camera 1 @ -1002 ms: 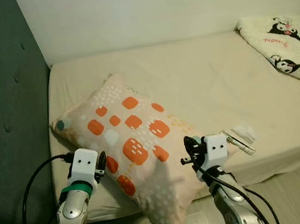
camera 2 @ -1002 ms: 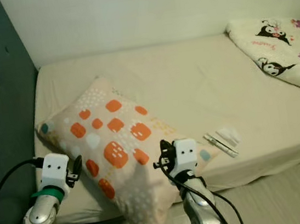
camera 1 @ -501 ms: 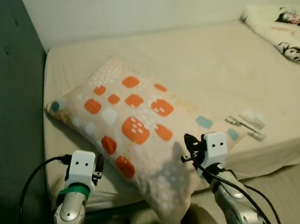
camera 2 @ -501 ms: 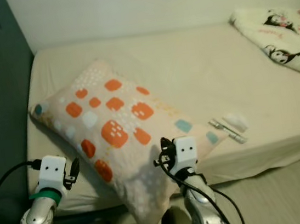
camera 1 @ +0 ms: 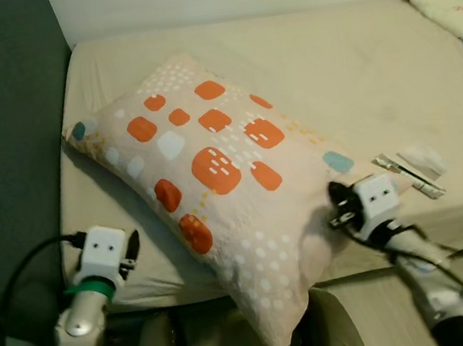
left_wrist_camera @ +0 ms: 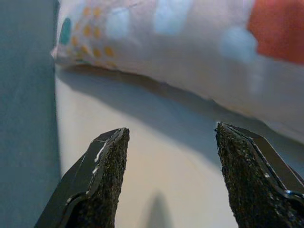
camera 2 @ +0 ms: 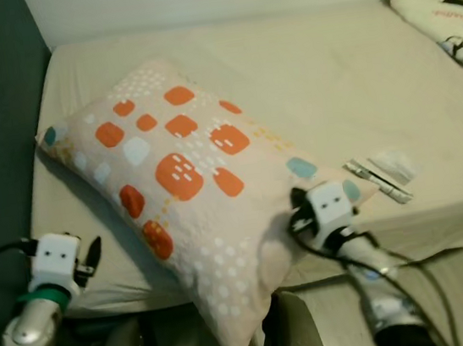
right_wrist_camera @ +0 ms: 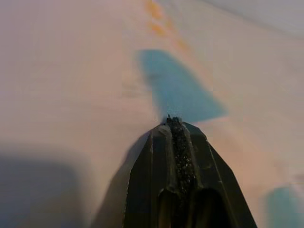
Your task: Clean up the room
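Pillow (camera 1: 226, 199) first: you can see it lying slantwise across the bed (camera 1: 346, 72), pale pink with orange and blue patches, one corner up near the dark grey headboard (camera 1: 3, 126) and the opposite corner hanging off the mattress edge toward the floor.

Your right gripper (right_wrist_camera: 176, 137) is at the pillow's right-hand corner, near the front edge of the bed. In the right wrist view its two black fingers are pressed flat together, tips just above the pink fabric beside a blue patch — nothing is caught between them, and you cannot tell whether the tips actually touch the cloth.

Your left gripper (left_wrist_camera: 168, 161) sits low at the front-left edge of the mattress. Its fingers (left_wrist_camera: 102, 175) stand wide apart, and the left wrist view looks between them at bare sheet, with the pillow's edge lying beyond the tips — apart from them, not between them.

Just beyond the right gripper, a small white packet (camera 1: 422, 161) and a thin silvery strip (camera 1: 402, 174) lie on the sheet. A cartoon-print blanket (camera 2: 440, 5) is bunched at the far right end of the bed.
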`<state>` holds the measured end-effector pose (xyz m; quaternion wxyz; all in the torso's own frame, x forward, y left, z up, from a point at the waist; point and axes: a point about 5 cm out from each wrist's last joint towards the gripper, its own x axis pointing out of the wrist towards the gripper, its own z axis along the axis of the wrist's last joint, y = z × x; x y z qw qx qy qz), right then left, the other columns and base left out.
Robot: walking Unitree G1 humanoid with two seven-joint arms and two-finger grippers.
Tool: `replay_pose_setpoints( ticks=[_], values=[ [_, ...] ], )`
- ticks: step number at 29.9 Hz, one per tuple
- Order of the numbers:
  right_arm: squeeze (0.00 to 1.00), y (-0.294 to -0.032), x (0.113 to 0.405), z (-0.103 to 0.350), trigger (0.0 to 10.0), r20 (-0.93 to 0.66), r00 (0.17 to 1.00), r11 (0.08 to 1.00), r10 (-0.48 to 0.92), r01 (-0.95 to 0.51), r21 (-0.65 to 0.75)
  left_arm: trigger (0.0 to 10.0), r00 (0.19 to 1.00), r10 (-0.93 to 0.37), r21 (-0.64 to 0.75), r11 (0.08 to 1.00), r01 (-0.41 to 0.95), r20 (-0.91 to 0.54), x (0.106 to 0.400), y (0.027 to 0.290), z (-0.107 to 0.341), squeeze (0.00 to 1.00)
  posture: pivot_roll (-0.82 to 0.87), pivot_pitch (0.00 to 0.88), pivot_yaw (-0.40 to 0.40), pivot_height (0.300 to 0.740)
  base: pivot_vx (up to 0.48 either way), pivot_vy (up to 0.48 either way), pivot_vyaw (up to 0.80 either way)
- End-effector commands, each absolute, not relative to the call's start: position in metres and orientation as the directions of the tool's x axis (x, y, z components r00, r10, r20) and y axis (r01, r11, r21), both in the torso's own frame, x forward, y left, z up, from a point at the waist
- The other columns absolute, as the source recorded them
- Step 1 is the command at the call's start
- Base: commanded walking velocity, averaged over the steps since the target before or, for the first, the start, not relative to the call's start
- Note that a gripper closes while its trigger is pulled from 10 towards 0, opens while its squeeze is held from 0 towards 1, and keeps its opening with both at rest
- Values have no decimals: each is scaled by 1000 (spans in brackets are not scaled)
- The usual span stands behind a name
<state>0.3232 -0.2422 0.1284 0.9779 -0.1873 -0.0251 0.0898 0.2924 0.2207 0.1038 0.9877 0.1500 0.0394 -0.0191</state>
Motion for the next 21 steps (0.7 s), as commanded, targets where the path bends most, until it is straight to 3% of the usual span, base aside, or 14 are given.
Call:
replay_pose_setpoints(
  ticks=[1,5,7,13,18,21],
  values=[
    [0,-248,321,122,10000,-15,986,901,168,-160,-402,10000,984,-86,241,963,123,-158,289,217,94,0,90,206,33,570,0,0,0],
    [0,-253,324,121,10000,-21,991,883,129,-124,-453,10000,950,-192,133,964,229,-247,291,203,85,0,83,233,45,570,0,0,0],
    [0,-255,328,120,10000,-11,998,872,61,-58,-486,10000,891,-313,9,942,334,-328,294,182,75,0,68,262,58,570,0,0,0],
    [0,-249,335,116,10000,-18,1000,851,24,-30,-524,10000,826,-428,-70,898,435,-367,312,168,75,0,46,276,58,570,0,0,0],
    [0,-231,334,106,10000,-86,987,835,134,-159,-526,10000,811,-453,-58,882,467,-370,333,170,86,0,29,282,51,570,0,0,0],
    [0,-211,325,94,10000,-171,933,808,315,-358,-468,10000,844,-411,25,895,446,-346,349,179,102,0,22,285,53,570,0,0,0]
  ],
)
